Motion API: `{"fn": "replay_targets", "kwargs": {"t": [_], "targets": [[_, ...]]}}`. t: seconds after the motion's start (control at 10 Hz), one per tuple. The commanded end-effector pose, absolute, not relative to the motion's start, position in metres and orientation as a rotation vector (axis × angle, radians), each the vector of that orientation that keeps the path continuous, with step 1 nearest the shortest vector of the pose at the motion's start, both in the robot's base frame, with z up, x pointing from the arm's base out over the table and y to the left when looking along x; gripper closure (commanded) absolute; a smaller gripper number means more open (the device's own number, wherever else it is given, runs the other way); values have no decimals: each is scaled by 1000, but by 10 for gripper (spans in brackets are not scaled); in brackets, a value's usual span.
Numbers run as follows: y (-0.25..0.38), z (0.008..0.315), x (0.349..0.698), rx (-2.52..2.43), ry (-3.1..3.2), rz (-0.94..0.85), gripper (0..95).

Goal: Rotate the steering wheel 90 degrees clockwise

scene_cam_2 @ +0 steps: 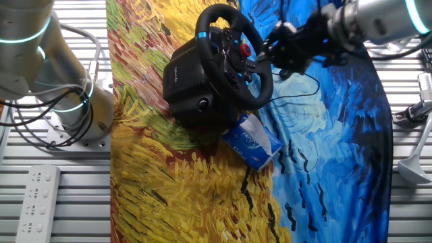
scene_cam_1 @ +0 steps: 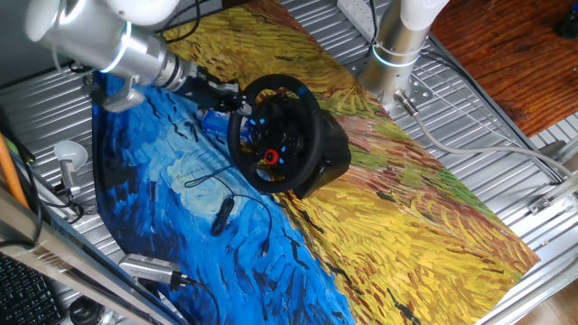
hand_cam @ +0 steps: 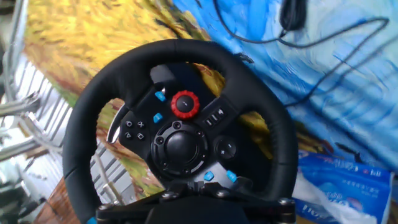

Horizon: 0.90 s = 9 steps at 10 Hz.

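Observation:
The black steering wheel (scene_cam_1: 312, 135) stands tilted on its bulky black base (scene_cam_1: 336, 153) in the middle of the painted cloth. Its hub shows blue buttons and a red knob (hand_cam: 185, 104). It also shows in the other fixed view (scene_cam_2: 264, 88) and fills the hand view (hand_cam: 186, 53). My gripper (scene_cam_1: 237, 101) is at the rim's upper left part in one fixed view, and at the rim's right side in the other fixed view (scene_cam_2: 267, 55). In the hand view the gripper (hand_cam: 193, 208) sits at the bottom, closed in front of the rim.
A blue tissue pack (scene_cam_2: 253, 142) lies against the wheel's base, also in the hand view (hand_cam: 336, 186). A thin black cable with an inline pod (scene_cam_1: 221, 215) lies on the blue cloth. A second arm's base (scene_cam_1: 397, 54) stands behind. A power strip (scene_cam_2: 40, 192) lies on the metal table.

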State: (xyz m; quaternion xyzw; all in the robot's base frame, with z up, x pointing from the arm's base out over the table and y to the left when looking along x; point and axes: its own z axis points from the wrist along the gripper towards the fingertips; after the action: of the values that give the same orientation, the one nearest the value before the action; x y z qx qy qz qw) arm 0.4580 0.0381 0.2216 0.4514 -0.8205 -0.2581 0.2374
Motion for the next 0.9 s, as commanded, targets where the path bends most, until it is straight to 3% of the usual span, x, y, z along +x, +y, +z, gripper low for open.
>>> {"fn": "replay_targets", "kwargs": {"t": [0.1,0.5,0.6,0.7,0.8,0.9], "targets": [[39,224,463,1259,-2210,-700,950],[44,230,438,1290,-2199,-729,950],[48,233,415,1339,-2179,-749,760],[51,235,401,1361,-2172,-766,760],[54,236,393,1400,-2152,-782,570],[60,242,382,1414,-2148,-776,570]]}}
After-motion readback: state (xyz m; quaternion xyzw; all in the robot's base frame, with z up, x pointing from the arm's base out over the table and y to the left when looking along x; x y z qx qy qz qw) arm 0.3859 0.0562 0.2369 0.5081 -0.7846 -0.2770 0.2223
